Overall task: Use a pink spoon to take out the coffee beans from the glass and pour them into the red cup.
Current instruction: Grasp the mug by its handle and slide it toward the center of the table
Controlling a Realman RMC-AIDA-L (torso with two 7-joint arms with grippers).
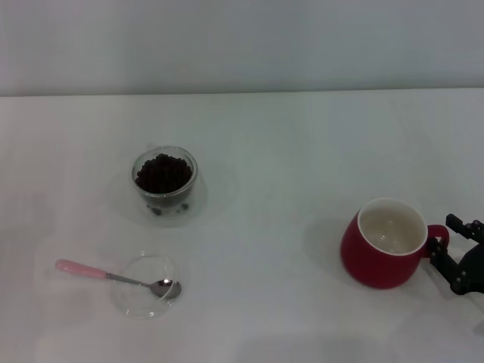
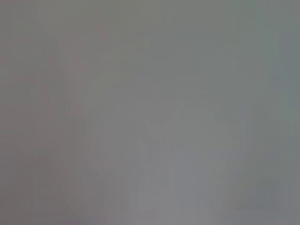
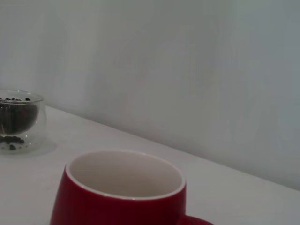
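Observation:
The glass [image 1: 164, 181] stands at the back left of the white table, filled with dark coffee beans [image 1: 162, 173]. The pink spoon [image 1: 113, 277] lies in front of it, pink handle to the left, its metal bowl resting in a shallow clear dish [image 1: 136, 299]. The red cup [image 1: 380, 246] stands at the right with a white inside that looks empty, its handle [image 1: 439, 236] pointing right. My right gripper [image 1: 446, 255] is open right beside that handle. The right wrist view shows the red cup [image 3: 117, 201] close up and the glass [image 3: 21, 123] with beans [image 3: 16, 115] beyond. My left gripper is out of view.
The white table [image 1: 287, 151] runs back to a pale wall. The left wrist view shows only a blank grey surface.

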